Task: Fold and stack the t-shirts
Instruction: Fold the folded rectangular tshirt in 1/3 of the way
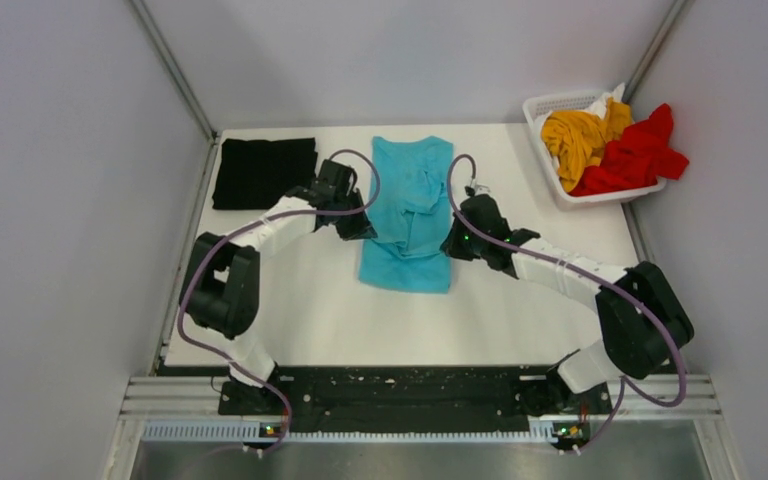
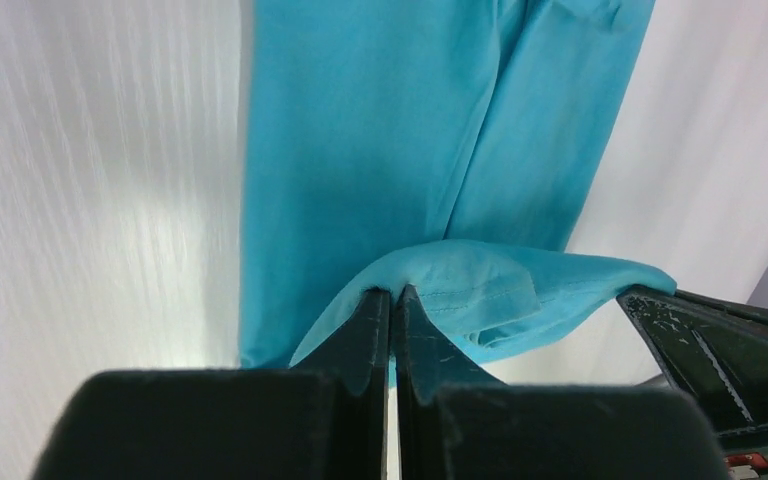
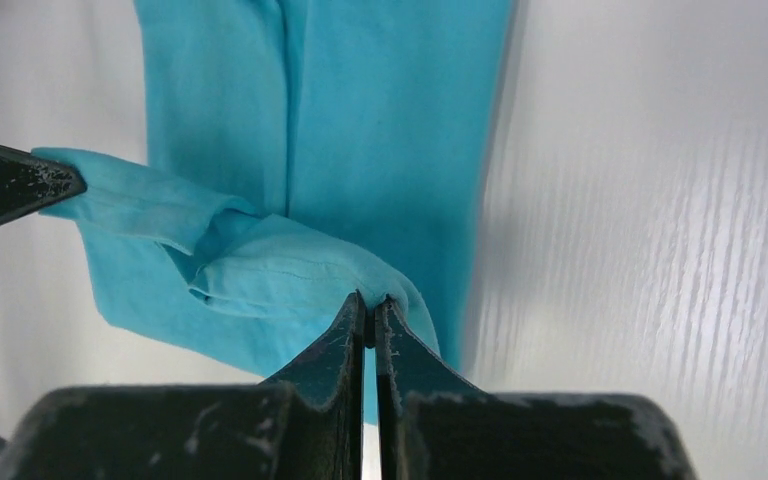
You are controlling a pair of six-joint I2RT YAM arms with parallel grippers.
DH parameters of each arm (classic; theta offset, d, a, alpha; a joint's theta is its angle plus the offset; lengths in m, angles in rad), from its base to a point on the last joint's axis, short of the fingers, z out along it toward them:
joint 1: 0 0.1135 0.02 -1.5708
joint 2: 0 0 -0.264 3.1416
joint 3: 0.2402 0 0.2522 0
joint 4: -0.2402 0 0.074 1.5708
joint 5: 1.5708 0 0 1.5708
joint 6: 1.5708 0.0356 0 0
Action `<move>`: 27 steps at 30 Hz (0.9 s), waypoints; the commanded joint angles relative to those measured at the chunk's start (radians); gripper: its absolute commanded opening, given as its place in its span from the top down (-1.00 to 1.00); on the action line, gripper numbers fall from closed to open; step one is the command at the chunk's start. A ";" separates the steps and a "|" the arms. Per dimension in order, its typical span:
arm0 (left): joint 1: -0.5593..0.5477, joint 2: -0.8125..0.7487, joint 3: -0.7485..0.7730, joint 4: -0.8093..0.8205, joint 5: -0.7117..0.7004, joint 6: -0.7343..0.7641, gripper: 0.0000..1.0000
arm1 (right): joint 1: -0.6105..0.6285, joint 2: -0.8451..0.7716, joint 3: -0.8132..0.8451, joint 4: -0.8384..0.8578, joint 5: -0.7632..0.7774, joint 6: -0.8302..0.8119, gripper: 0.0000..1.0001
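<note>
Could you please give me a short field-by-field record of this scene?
turquoise shirt: in the middle of the table, long sides already folded in
left gripper: shut on the turquoise shirt's left edge, cloth lifted
right gripper: shut on its right edge, cloth lifted
black shirt: folded flat, far left of the table
basket: far right corner
yellow shirt: crumpled in the basket
red shirt: crumpled, spilling over the basket's right rim

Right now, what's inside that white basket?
A crumpled mustard yellow t-shirt and a red t-shirt, which spills over the rim of the white basket. Some white cloth under them shows at the back edge; whatever else lies there is covered.
</note>
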 commanded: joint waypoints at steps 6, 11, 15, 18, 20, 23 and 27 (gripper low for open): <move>0.031 0.189 0.266 -0.050 -0.007 0.082 1.00 | -0.094 0.083 0.132 0.125 -0.039 -0.086 1.00; 0.067 0.213 0.303 -0.068 -0.013 0.090 1.00 | -0.129 0.159 0.204 0.120 -0.097 -0.091 1.00; 0.088 0.222 0.307 -0.059 -0.015 0.097 1.00 | -0.136 0.211 0.244 0.109 -0.108 -0.092 1.00; 0.094 0.252 0.330 -0.054 0.024 0.109 1.00 | -0.140 0.223 0.246 0.109 -0.105 -0.090 1.00; 0.095 0.283 0.354 -0.068 0.031 0.115 1.00 | -0.144 0.228 0.245 0.108 -0.095 -0.089 1.00; 0.096 0.311 0.380 -0.081 0.050 0.115 1.00 | -0.152 0.230 0.236 0.106 -0.081 -0.081 1.00; 0.096 0.325 0.386 -0.068 0.068 0.115 1.00 | -0.165 0.233 0.224 0.103 -0.068 -0.076 1.00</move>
